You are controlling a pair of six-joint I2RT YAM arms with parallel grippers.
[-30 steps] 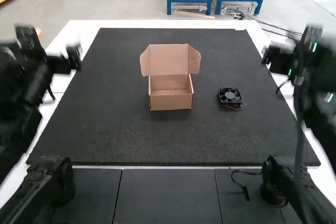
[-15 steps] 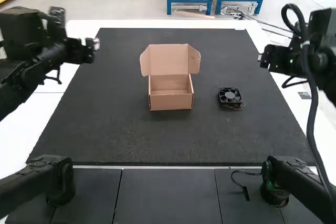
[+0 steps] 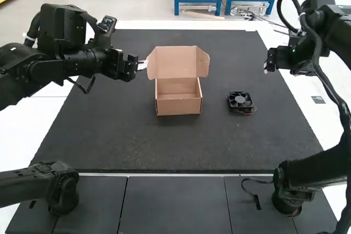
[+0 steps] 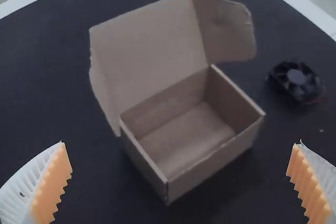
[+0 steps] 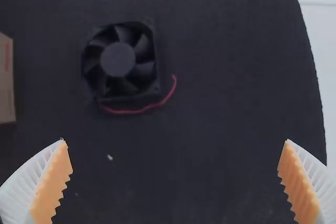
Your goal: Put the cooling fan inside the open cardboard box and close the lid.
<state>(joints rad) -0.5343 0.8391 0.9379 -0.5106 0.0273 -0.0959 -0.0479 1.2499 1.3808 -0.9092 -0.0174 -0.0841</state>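
Arms have been swung inward since the earlier frames. The left gripper [image 3: 138, 65] is now held just beside the raised lid of the brown cardboard box [image 3: 178, 96], and the right gripper [image 3: 269, 64] above the rough black mat [image 3: 109, 130] near the fan [image 3: 240, 101]. Both grippers' ribbed white fingers [image 4: 50, 182] are spread wide, with nothing held. The square black fan with its red wire [image 5: 142, 106] is laid flat to the right of the open box, apart from it.

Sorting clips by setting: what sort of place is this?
Likely a robot test bench in a lab or workshop: a black mat on a white table, the left gripper and right gripper open above it, and a cardboard box and cooling fan set out.
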